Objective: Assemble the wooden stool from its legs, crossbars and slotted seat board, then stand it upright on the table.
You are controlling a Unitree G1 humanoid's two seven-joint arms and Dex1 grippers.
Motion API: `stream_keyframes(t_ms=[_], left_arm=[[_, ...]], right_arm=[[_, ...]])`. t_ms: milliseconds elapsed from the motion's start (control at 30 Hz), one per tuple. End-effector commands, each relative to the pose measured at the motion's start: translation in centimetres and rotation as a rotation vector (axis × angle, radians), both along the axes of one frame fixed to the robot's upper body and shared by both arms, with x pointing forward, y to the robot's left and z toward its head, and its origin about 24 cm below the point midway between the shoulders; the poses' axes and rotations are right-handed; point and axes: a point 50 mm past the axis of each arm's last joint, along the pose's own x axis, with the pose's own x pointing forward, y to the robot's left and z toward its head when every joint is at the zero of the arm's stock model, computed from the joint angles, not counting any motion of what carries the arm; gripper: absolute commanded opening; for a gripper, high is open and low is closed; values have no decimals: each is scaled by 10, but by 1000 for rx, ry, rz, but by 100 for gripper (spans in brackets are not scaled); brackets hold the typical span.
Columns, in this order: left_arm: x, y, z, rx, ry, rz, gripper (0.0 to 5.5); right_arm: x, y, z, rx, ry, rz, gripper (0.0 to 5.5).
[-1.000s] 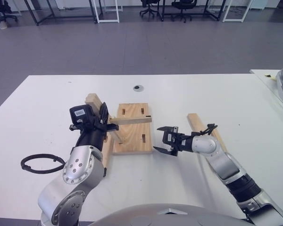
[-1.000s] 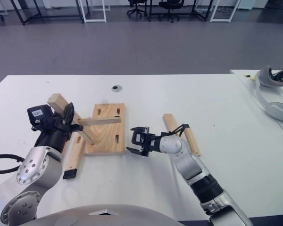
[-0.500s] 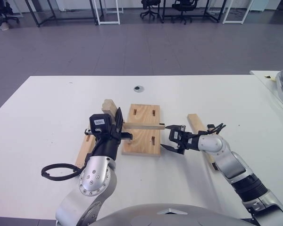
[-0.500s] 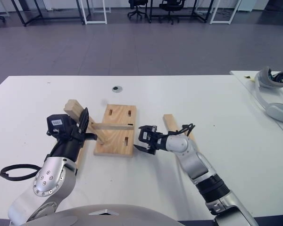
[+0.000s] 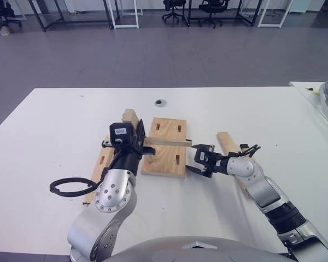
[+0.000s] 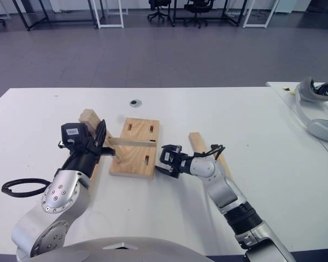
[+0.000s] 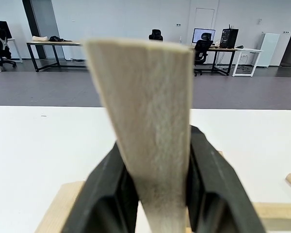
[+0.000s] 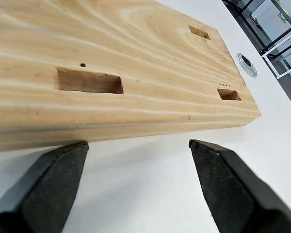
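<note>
Fingers (image 7: 109, 196) of left gripper (image 5: 140, 143) found pressed flat on both faces of a wooden leg (image 7: 145, 121), with no gap showing. Saw it tilted up off the table (image 5: 54, 125), far end poking past the wrist. Logged second leg (image 5: 100, 164) lying flat just beside that arm, on its outer side. Traced crossbar (image 5: 169, 143) running rightward from the held leg, apparently already joined to it, hanging above the seat board (image 5: 163, 164) with free tip near the board's right edge. Confirmed seat board flat on the table; three slots (image 8: 89, 81) vacant, held leg standing in the near-left one. Recorded right gripper (image 5: 200, 162) low at the board's right edge, fingers (image 8: 46, 187) spread wide, gripping nothing, board edge just ahead of the tips. Could not tell whether touching. Found third leg (image 5: 225, 141) flat on the table beyond, partly under the right forearm.

Judged progress as early.
- Done, seemingly: one leg-and-crossbar joint.
- Left: remaining leg and crossbar joints, seating the other legs in the slots, standing the stool upright.
</note>
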Motion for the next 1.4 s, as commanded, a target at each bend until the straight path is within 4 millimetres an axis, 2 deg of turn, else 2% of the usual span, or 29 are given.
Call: stream_keyframes(t_ms=[33,233,333,467,567,633,767,800,967,1200,1300,1400], left_arm=[[-6,1,-55,45,345,-50,102],[-9,5,-67,0,397,-55,102],[-3,13,-62,23,364,-43,102],[1,14,-52,-6,294,-25,102],[6,26,-33,27,179,29,102],[12,35,-14,57,64,70,102],[19,39,15,88,-91,67,102],[20,39,19,84,-111,53,139],[19,35,19,51,-102,20,221],[19,43,29,-6,-133,38,336],[19,41,26,-74,-111,48,386],[20,38,29,-99,-115,40,441]], right_arm=[[0,13,1,34,9,47,389],[0,16,-1,37,11,59,389],[1,16,-1,36,10,63,389],[1,19,-2,39,12,64,389],[1,20,-4,40,12,64,389],[2,20,-4,45,10,61,389],[3,22,-4,51,7,59,389],[3,22,-4,51,6,59,389],[4,21,-4,50,6,59,389],[6,12,-4,48,8,28,389],[17,-13,5,33,-15,-61,389],[41,-43,21,-19,-90,-158,389]])
